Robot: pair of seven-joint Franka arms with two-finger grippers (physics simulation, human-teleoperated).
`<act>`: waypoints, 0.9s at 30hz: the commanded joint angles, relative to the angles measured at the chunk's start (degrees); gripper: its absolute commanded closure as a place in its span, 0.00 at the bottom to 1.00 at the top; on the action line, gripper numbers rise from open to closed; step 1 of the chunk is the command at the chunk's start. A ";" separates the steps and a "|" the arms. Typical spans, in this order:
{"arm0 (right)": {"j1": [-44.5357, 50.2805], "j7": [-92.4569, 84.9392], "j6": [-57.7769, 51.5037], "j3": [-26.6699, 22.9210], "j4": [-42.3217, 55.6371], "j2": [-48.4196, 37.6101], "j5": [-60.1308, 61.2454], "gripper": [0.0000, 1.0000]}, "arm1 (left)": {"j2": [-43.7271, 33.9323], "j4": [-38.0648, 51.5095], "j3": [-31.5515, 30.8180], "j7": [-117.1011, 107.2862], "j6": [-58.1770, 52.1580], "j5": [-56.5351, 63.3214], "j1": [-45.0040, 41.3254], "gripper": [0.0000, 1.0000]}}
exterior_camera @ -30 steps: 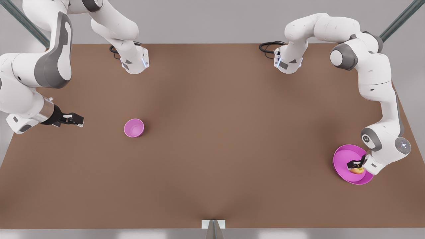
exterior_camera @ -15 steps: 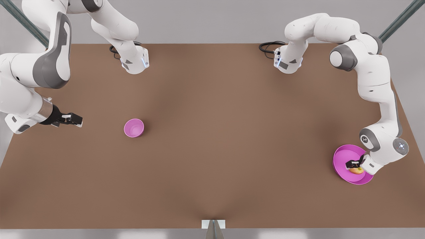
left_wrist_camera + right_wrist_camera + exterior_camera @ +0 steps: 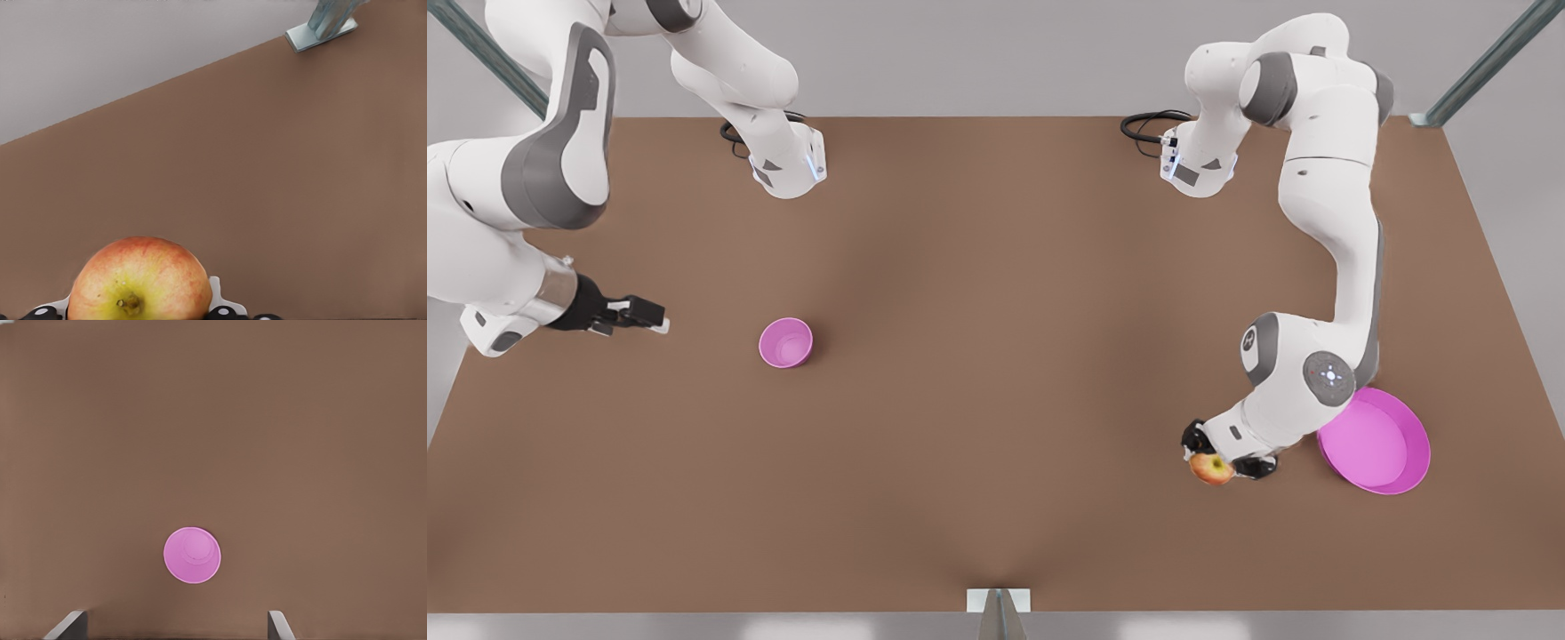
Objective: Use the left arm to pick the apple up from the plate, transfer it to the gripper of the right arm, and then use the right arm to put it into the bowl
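Note:
The yellow-orange apple [image 3: 1212, 468] with its red blush hangs above the brown table, just off the plate toward the front view's left. My left gripper [image 3: 1216, 455] is shut on it. In the left wrist view the apple [image 3: 139, 280] sits close up, stem end facing the camera. The magenta plate [image 3: 1378, 444] lies bare at the front view's right. The small pink bowl [image 3: 785, 343] stands left of centre. My right gripper [image 3: 645, 316] waits open, left of the bowl and pointing toward it. The right wrist view looks at the bowl [image 3: 192, 555] past the spread fingertips [image 3: 67, 625].
The two arm bases [image 3: 787, 169] [image 3: 1199, 169] stand at the table's far edge, each with a black cable loop. A metal bracket [image 3: 998, 600] is fixed at the middle of the near edge and appears in the left wrist view as well [image 3: 320, 33].
The left arm lifted the apple off the plate and swung it toward the front view's left, past the plate's rim. The right gripper shifted slightly toward the bowl.

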 commanded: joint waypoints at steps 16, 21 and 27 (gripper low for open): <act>3.48 -24.83 20.10 2.95 -3.76 20.44 56.27 0.00 | 12.55 3.44 -16.23 65.22 -0.76 -86.47 -10.63 0.27; 5.85 -24.48 28.73 6.29 -5.96 21.84 56.36 0.00 | 17.75 7.24 -19.05 74.62 -0.50 -89.37 -10.64 0.30; 4.27 -24.22 29.34 7.35 -18.79 13.06 57.59 0.00 | 18.80 8.30 -19.84 78.58 -0.32 -91.65 -11.43 0.30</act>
